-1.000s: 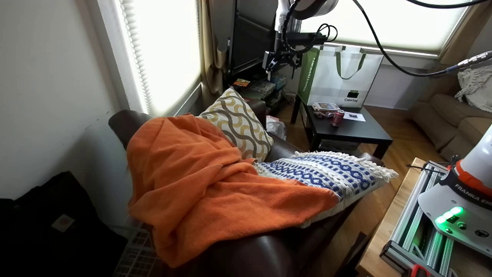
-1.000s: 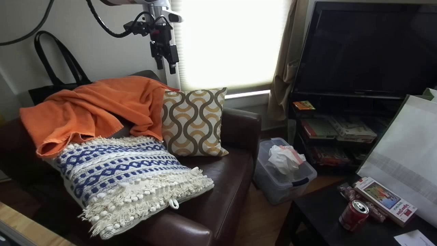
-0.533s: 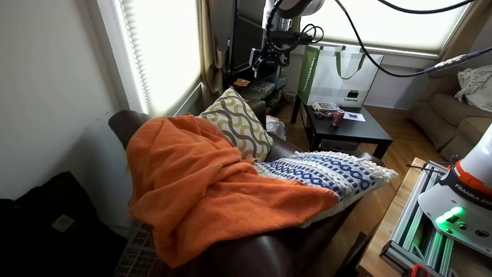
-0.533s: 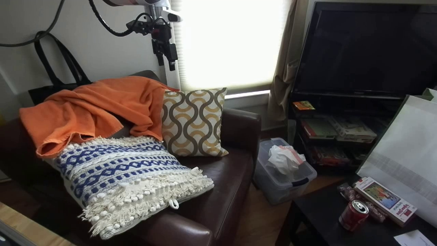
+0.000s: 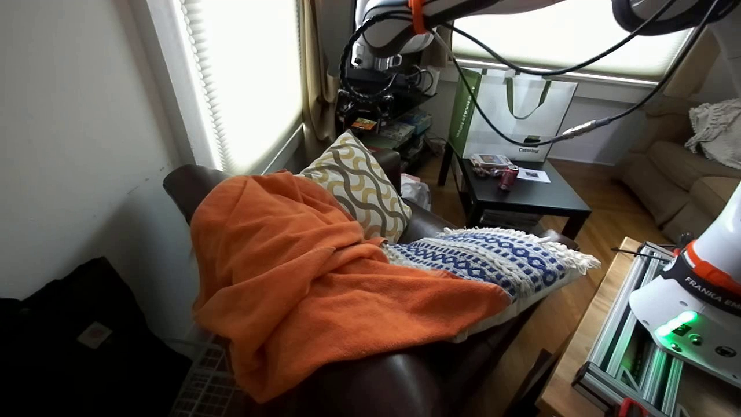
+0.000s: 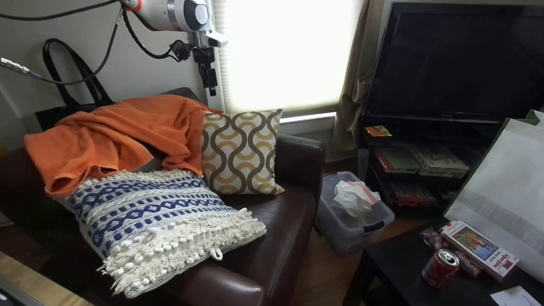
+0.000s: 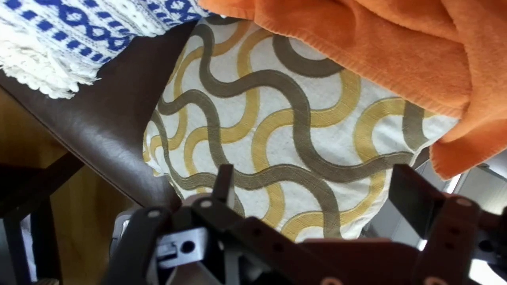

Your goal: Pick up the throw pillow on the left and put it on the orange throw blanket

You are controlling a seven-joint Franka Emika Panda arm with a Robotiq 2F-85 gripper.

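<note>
In an exterior view, find orange fleece blanket (image 5: 318, 284) overlapping square wave-patterned cream fabric cushion (image 5: 366, 188). In an exterior view, see cushion propped in back corner of brown leather armchair (image 6: 276, 212), probably braced. In wrist view, note black two-fingered pincer (image 7: 317, 181) spread, likely to straddle cushion.

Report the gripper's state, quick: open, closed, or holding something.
Black two-fingered gripper: open, holding nothing; the square cream fabric pillow with brown and gold wavy bands shows beyond it in the wrist view, ungripped.
</note>
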